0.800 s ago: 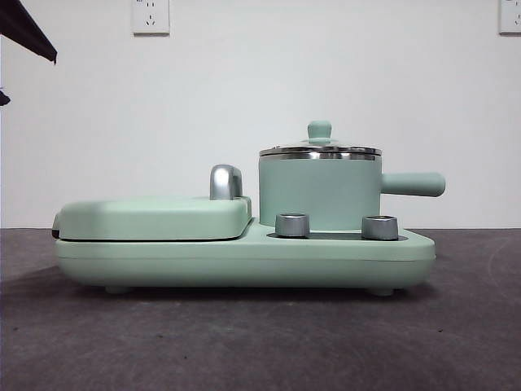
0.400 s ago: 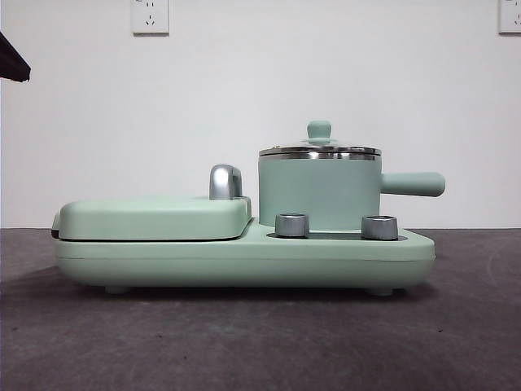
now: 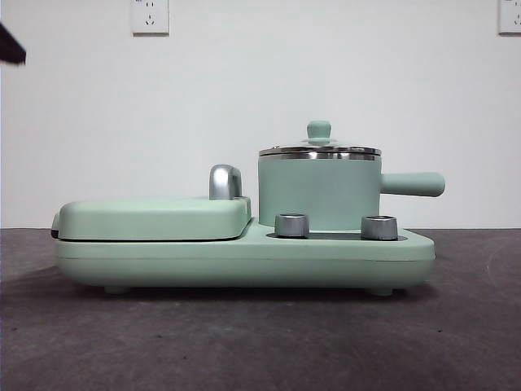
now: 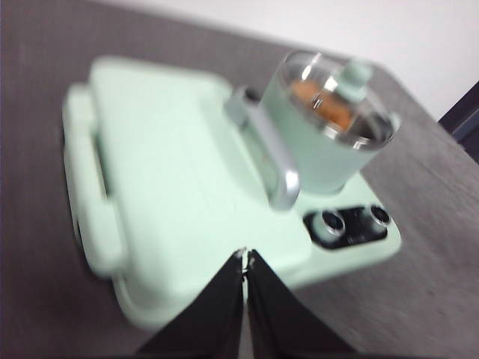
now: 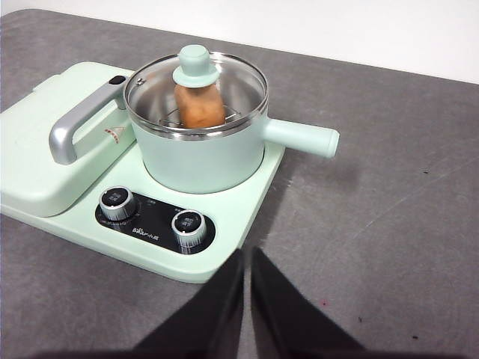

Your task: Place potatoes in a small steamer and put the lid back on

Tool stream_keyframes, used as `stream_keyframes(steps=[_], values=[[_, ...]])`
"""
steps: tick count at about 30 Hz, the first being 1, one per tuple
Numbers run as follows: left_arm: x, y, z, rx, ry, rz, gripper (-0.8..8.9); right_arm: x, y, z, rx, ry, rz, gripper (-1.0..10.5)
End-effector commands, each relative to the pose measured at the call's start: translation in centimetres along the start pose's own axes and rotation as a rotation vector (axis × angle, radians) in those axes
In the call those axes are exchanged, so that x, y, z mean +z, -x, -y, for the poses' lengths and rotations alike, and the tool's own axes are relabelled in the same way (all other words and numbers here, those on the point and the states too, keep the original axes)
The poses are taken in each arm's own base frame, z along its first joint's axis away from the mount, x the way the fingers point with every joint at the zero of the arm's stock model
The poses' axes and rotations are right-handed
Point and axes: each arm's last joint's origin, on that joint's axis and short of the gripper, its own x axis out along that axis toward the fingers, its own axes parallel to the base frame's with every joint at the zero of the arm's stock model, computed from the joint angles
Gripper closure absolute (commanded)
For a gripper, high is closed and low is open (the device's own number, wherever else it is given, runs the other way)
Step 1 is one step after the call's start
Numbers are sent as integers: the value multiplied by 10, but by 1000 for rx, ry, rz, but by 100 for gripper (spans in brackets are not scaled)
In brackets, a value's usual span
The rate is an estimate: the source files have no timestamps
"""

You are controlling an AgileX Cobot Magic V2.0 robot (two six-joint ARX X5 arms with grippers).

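The mint-green steamer pot (image 3: 319, 194) stands on the appliance base, side handle pointing right. The glass lid (image 3: 319, 149) sits on its rim, green knob on top. Through the glass the orange-brown potato (image 5: 199, 105) shows inside the pot; it also shows in the left wrist view (image 4: 322, 105). My left gripper (image 4: 246, 256) is shut and empty, held above the flat grill plate's side. My right gripper (image 5: 248, 258) is shut and empty, back from the base's front edge near the knobs. In the front view only a black tip (image 3: 10, 45) of an arm shows at the top left.
The flat green hinged grill plate (image 3: 155, 217) with a steel handle (image 3: 225, 182) takes up the left of the appliance base (image 3: 244, 261). Two steel knobs (image 5: 118, 202) sit in front of the pot. Dark grey table (image 5: 389, 224) surrounds the appliance.
The black arm tip at the front view's top left has drawn back up and left, showing less each frame. The pot, lid and appliance have not moved.
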Motion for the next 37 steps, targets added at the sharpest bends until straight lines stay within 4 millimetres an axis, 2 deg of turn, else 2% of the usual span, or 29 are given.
stream_keyframes(steps=[1,8,12,20,25,37], values=[[-14,1,-6,54,-156,78,807,2,1,-1,5,-4,14,935],[-85,3,-43,423,-150,278,807,2,1,-1,5,-4,14,935],[-105,6,-54,559,-136,336,807,2,1,-1,5,-4,14,935],[-116,6,-59,582,-168,331,807,2,1,-1,5,-4,16,935],[-123,4,-60,558,-161,268,807,3,1,-1,6,-5,21,935],[-123,3,-61,560,-158,256,807,6,1,-1,8,-6,56,935]])
